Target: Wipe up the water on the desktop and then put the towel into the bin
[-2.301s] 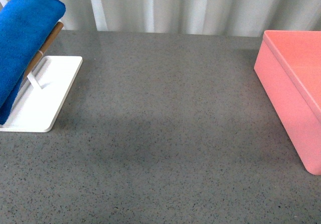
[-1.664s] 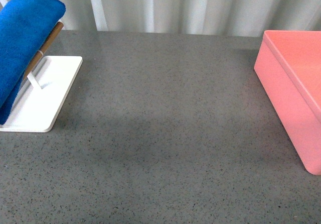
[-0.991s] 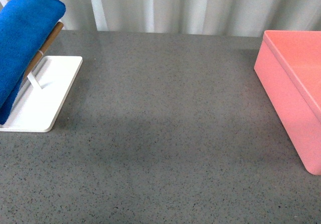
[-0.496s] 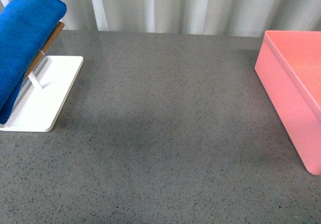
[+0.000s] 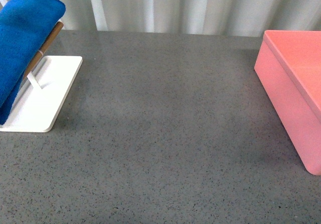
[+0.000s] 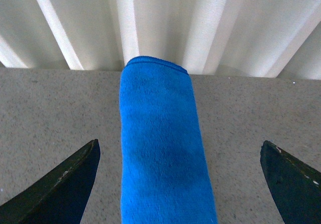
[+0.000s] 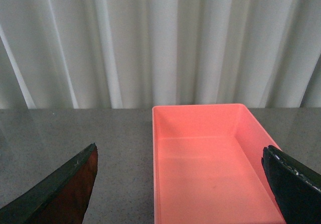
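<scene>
Nearest to the robot, the desktop (image 5: 165, 133) spreads as a wide speckled grey surface. At the left side, the left gripper (image 6: 179, 179) has its jaws spread wide and holds nothing (only the two dark tips show in its wrist view). It faces the towel (image 5: 22, 43), which is a little farther. The towel hangs folded over the wooden bar (image 5: 47, 43) of a white tray (image 5: 55, 83) at the left edge. At the right side, the right gripper (image 7: 179, 184) also has its jaws wide and holds nothing. It faces the open bin (image 5: 288, 98), which stands on the desktop well apart from the towel. Behind the far edge stands a white pleated wall (image 5: 200, 8).
</scene>
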{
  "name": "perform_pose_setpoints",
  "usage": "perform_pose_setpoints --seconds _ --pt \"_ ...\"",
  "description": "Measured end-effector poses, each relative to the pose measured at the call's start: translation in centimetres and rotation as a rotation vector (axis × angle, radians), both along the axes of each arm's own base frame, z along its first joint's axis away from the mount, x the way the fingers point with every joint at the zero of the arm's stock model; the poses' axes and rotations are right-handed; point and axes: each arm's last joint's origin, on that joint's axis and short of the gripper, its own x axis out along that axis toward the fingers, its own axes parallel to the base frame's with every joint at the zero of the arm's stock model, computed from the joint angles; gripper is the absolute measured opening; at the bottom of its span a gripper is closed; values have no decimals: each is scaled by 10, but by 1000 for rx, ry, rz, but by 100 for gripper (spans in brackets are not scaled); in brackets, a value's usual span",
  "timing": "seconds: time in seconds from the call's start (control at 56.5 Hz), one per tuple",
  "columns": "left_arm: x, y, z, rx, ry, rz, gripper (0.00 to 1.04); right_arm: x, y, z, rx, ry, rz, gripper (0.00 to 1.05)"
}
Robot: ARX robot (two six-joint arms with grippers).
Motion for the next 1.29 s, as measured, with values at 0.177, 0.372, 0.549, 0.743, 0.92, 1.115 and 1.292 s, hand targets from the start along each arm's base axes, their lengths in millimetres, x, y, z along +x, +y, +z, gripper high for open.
perform_pose_setpoints --seconds 0.177,0.372,0.549,0.743,0.92,1.115,1.292 --pt "33 8 -12 66 71 -18 98 0 0 0 0 0 0 98" --pt "50 21 -19 52 197 -22 98 0 0 0 0 0 0 98" --pt "51 18 -22 -6 231 -61 98 0 0 0 0 0 0 98" --pt "49 6 -31 6 259 -83 98 0 0 0 0 0 0 98" --pt "51 2 -44 22 287 -75 98 0 0 0 0 0 0 98" --pt "52 -1 -56 27 311 -72 98 0 0 0 0 0 0 98" --pt "55 -1 -65 30 332 -63 82 0 0 0 0 0 0 98"
